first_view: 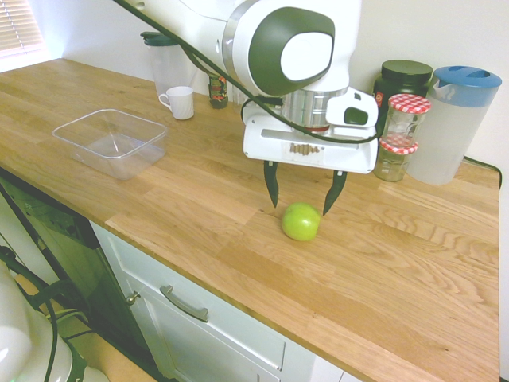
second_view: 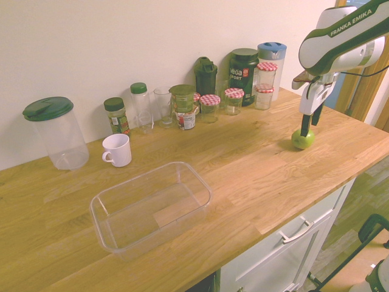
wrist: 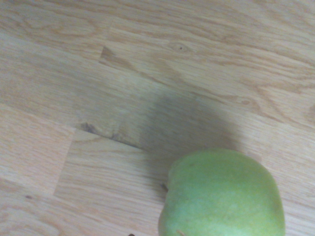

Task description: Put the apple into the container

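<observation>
From the first outside camera, the apple (first_view: 301, 221) sits on the wooden counter (first_view: 398, 270), not far from its front edge; the gripper (first_view: 305, 193) hangs just above it with its two dark fingers spread wide, one to each side; it holds nothing; the fingers do not seem to touch the apple yet. The container (first_view: 111, 142) sits empty, well apart from the apple, farther along the counter near a white mug (first_view: 178, 102).

From the second outside camera, the apple (second_view: 303, 139) is near the far end of the counter (second_view: 255, 170), and the gripper (second_view: 309, 125) points straight down right over it; the container (second_view: 151, 207) is in the middle, with nothing inside; jars (second_view: 210, 107) stand in a row by the wall.

From the wrist camera, the apple (wrist: 221, 194) is big and close on the wood (wrist: 98, 98); its shadow lies beside it.

So nothing is done yet, I think; the apple has to be grabbed, lifted, carried over and dropped in the container.
</observation>
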### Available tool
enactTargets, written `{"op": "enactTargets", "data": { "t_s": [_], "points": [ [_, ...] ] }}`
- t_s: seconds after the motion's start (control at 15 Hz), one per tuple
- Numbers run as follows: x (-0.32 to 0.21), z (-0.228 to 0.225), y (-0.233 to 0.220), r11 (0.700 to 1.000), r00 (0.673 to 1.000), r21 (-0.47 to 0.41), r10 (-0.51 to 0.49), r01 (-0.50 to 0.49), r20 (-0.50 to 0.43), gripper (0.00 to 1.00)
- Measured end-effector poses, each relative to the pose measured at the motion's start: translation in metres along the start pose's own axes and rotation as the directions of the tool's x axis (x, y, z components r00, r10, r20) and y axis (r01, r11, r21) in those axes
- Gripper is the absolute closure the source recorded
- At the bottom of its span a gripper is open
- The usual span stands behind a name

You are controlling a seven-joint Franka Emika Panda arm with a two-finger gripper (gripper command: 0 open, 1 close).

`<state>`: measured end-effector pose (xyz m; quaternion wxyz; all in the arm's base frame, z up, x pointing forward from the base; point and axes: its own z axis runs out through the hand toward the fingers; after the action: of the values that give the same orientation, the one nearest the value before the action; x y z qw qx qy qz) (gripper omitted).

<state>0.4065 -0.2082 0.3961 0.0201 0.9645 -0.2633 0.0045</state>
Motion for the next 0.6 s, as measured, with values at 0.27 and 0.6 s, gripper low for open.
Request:
{"op": "enactTargets", "data": {
  "t_s": [0.27,0.6],
  "points": [
    [0.008,0.016,-0.002,1.0,1.0,-0.006,0.004,-0.004,-0.007,0.0],
    [0.02,0.048,-0.009,1.0,1.0,-0.011,0.029,-0.029,0.0,1.0]
  ]
}}
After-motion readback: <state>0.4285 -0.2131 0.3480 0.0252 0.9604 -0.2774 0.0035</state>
